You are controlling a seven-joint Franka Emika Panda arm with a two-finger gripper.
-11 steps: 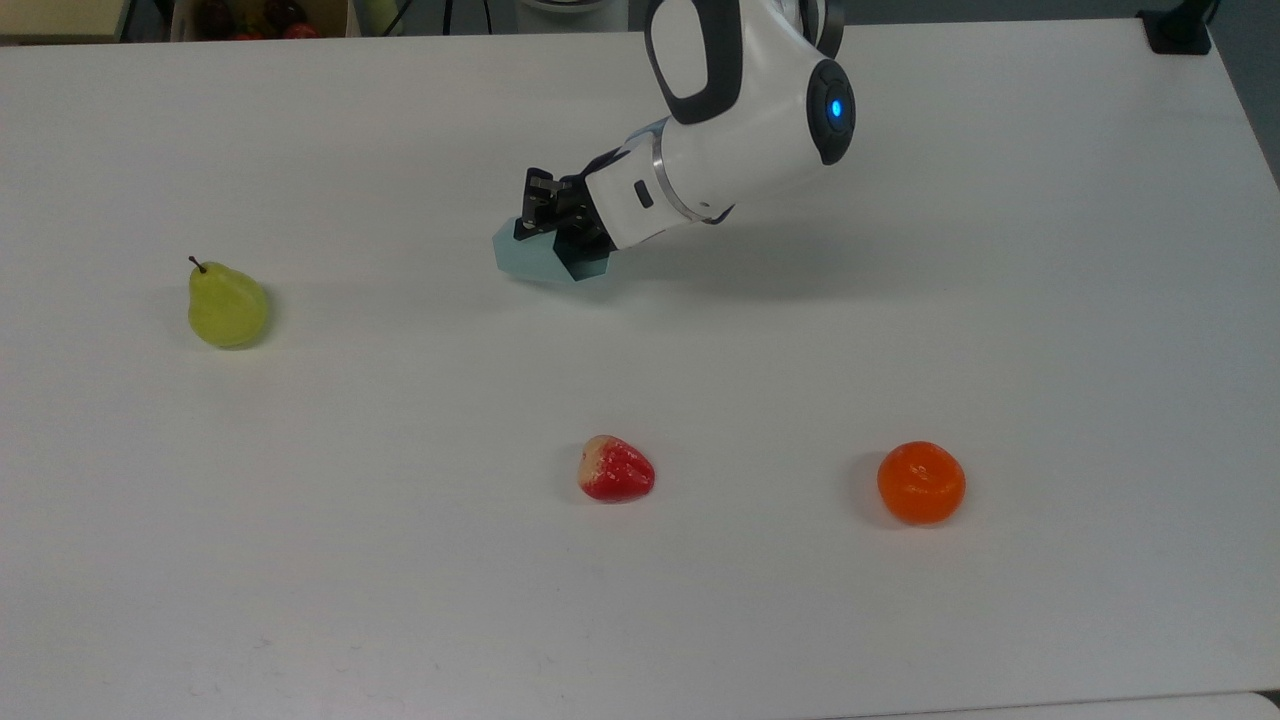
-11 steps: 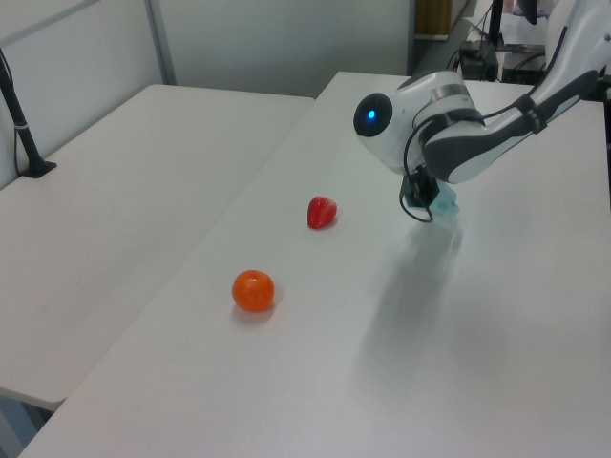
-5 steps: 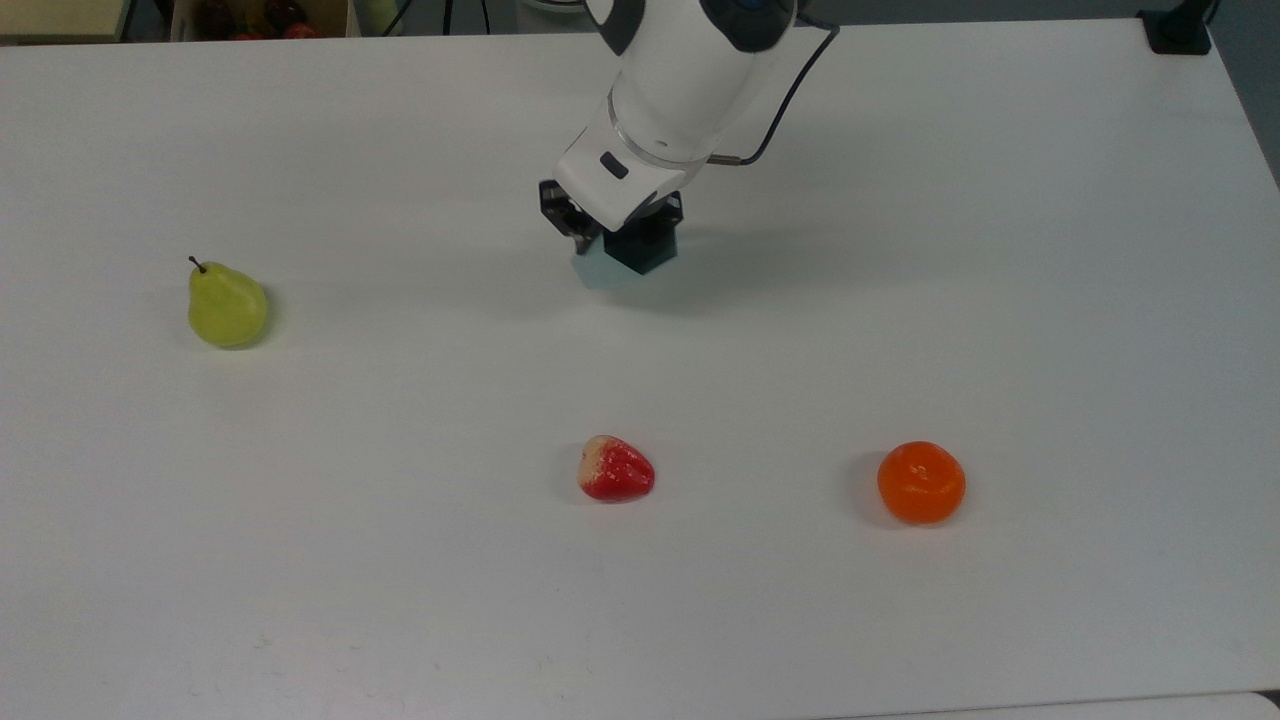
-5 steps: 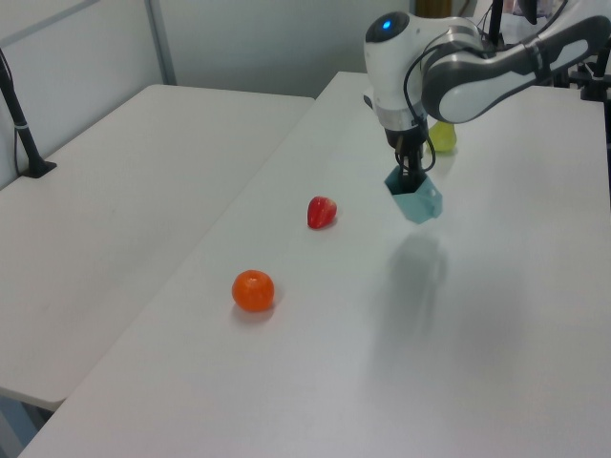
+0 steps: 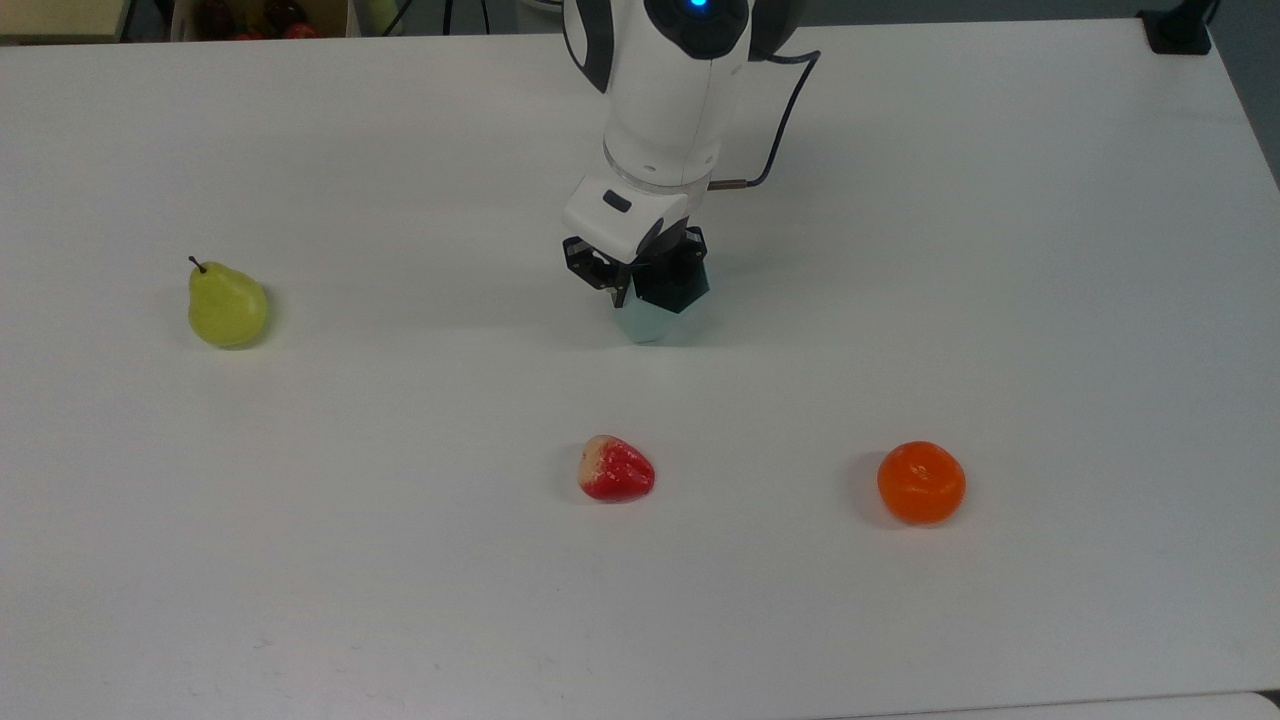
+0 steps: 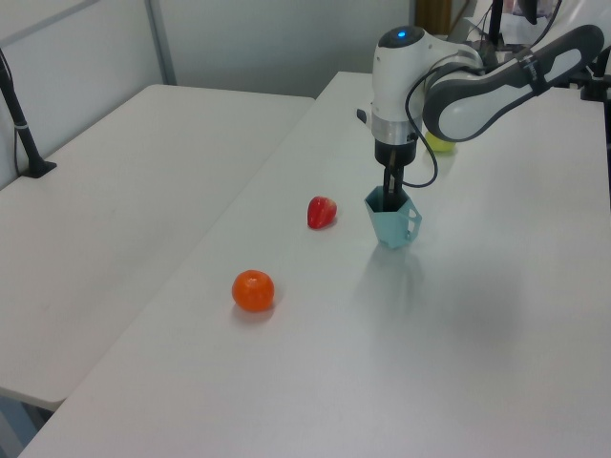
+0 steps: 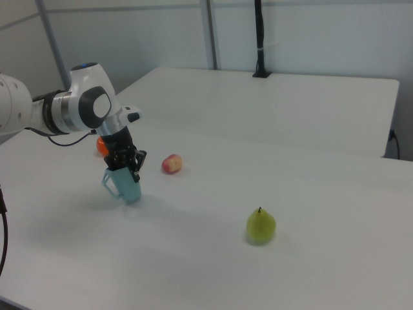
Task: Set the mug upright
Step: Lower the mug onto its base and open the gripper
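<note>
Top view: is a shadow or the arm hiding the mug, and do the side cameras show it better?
Top view: the end effector covers part of the mug, leaving its dark open mouth and pale side in view, with a soft shadow beside it. Left view: the mug is plain and evenly lit, its faint shadow falling on the table toward the camera. Right view: the mug is clear, with no glare.

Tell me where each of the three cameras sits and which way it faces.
Top view: high over the table's near edge, looking down; arm comes in from the far edge, gripper at the mug.
Left view: raised, beyond the tangerine end, looking along the table; arm enters from the left view's right.
Right view: raised, nearest the pear, facing the opposite way; arm enters from the right view's left.
Left and right views share mug, gripper, and the red fruit.
</note>
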